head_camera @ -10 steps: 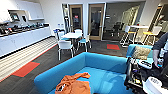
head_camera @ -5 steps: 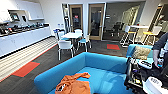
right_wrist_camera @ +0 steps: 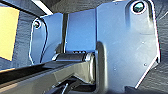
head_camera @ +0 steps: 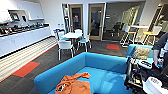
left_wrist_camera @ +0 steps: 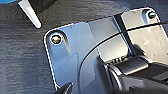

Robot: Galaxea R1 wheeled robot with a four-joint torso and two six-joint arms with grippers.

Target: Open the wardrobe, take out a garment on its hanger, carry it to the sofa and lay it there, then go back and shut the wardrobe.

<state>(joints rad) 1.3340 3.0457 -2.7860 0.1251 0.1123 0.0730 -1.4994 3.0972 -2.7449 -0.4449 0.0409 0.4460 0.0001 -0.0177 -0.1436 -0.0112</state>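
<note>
The orange hooded top (head_camera: 73, 85) lies crumpled on the near left of the turquoise sofa (head_camera: 105, 65) seat; both my grippers are open.

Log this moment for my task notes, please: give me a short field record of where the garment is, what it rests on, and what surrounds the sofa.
garment: orange top, crumpled, lying on the sofa seat
sofa: turquoise, low straight back, in the foreground of the head view
hanger: cannot make out
behind sofa: white table with white chairs
left side: kitchen counter along the wall
right side: smaller blue seat with patterned cushion; a person at the edge
floor: dark carpet with red patches
</note>
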